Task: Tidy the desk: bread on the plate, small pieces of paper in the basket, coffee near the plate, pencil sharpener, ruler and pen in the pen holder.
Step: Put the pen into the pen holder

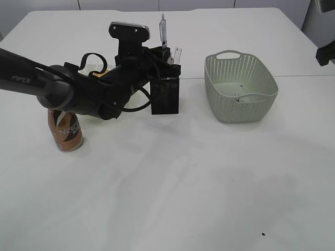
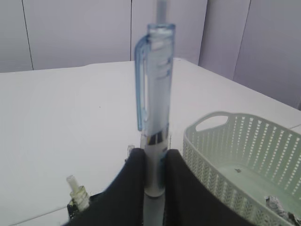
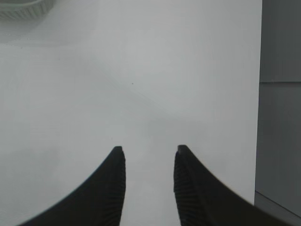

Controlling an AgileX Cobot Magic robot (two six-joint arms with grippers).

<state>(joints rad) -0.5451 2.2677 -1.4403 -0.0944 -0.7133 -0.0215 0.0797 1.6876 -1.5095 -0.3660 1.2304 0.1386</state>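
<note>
Under left arm [image 1: 31,78]: coffee can [image 1: 65,130] reads "NESCAFE"; arm marked "PIPER".

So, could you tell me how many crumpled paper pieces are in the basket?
1 visible: a crumpled paper piece on the floor of the basket, at its near end; its walls could hide others.

Exterior view slanted down across table [image 1: 172,183]; left wrist close, facing basket [image 2: 244,155] at four o'clock, shared with exterior; right wrist low over tabletop.
</note>
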